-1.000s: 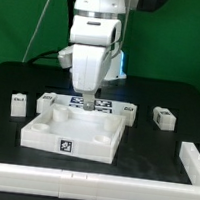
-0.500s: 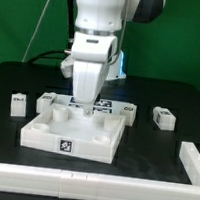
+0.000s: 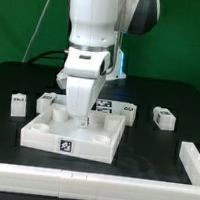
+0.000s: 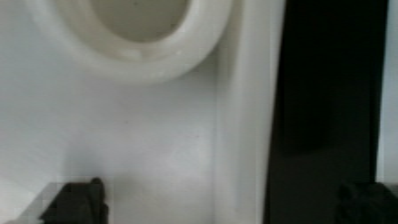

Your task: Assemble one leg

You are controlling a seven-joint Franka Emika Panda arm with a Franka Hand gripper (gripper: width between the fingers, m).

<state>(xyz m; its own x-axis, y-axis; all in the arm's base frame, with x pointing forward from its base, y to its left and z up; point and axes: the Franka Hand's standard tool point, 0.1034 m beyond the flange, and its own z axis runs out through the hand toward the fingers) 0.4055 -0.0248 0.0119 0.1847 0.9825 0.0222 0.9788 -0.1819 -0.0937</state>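
The large white tray (image 3: 44,134) lies mid-table. Small white tagged legs lie on the black table: one at the exterior view's left (image 3: 18,102), one at the right (image 3: 163,117), two behind the tray (image 3: 128,111). My gripper (image 3: 82,113) is down low over the tray's back part. In the wrist view the gripper (image 4: 222,205) is open, its dark fingertips (image 4: 75,200) wide apart. Between them lie the tray's wall (image 4: 246,110) and the black table. A raised round corner (image 4: 143,40) of the tray shows ahead. No leg is held.
The marker board (image 3: 109,106) lies behind the tray, partly hidden by the arm. White rails run along the table's front (image 3: 88,185) and the exterior view's right (image 3: 192,159). A cable hangs behind the arm.
The arm has moved down and a little to the exterior view's left, bringing the gripper closer to the tray's back part.
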